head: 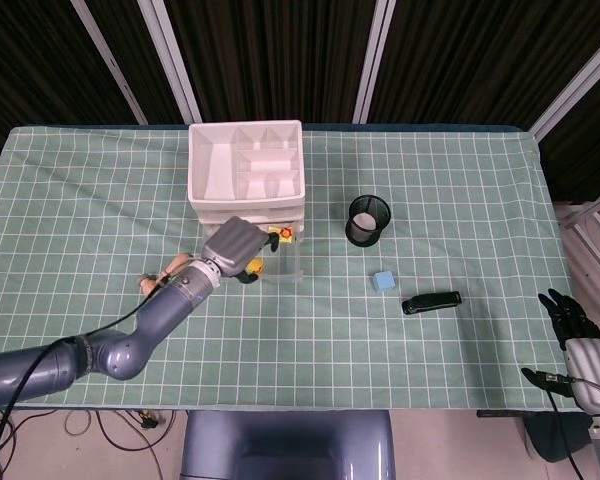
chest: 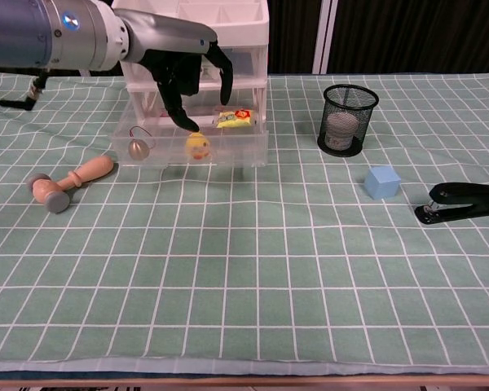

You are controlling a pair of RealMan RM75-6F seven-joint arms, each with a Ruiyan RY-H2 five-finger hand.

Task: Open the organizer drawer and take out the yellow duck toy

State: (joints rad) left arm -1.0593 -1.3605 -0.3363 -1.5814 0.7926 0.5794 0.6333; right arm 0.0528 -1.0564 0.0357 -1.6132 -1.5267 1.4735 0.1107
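I have the left hand [chest: 187,77] above the pulled-out bottom drawer [chest: 228,151] of the white organizer [head: 246,175], fingers spread and holding nothing. The yellow duck toy [chest: 197,146] sits inside that drawer, just below my fingertips. My right hand [head: 570,320] rests at the near right edge with fingers apart.

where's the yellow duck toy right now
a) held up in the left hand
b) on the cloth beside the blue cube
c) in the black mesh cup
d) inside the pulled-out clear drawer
d: the yellow duck toy sits inside the pulled-out clear drawer, with the left hand above it, fingers spread and holding nothing.
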